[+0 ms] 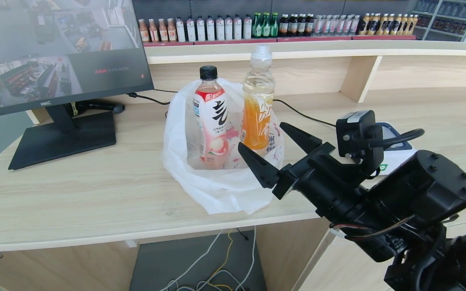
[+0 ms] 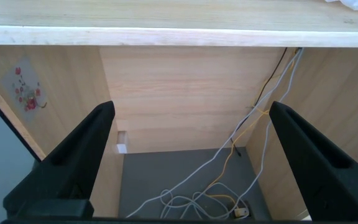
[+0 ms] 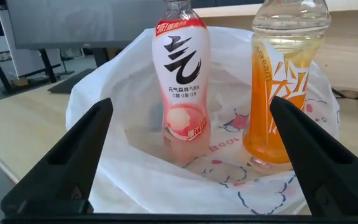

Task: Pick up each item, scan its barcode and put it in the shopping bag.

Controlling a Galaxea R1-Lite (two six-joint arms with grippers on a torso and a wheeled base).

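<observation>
A pink peach drink bottle (image 1: 212, 117) (image 3: 182, 87) with a black cap and an orange juice bottle (image 1: 258, 101) (image 3: 284, 87) with a clear cap stand upright side by side inside the white shopping bag (image 1: 217, 182) (image 3: 104, 106) on the wooden counter. My right gripper (image 1: 279, 147) (image 3: 191, 162) hangs open just in front of the bag at the counter's front edge, nothing between its fingers. My left gripper (image 2: 191, 162) is open below the counter, facing the wooden panel under the tabletop.
A monitor (image 1: 51, 52) on a black stand (image 1: 63, 137) occupies the counter's left. A handheld scanner (image 1: 99, 106) lies behind the stand. A white and blue device (image 1: 395, 149) sits behind my right arm. Loose cables (image 2: 229, 180) hang under the counter. Shelves of bottles (image 1: 273, 25) line the back.
</observation>
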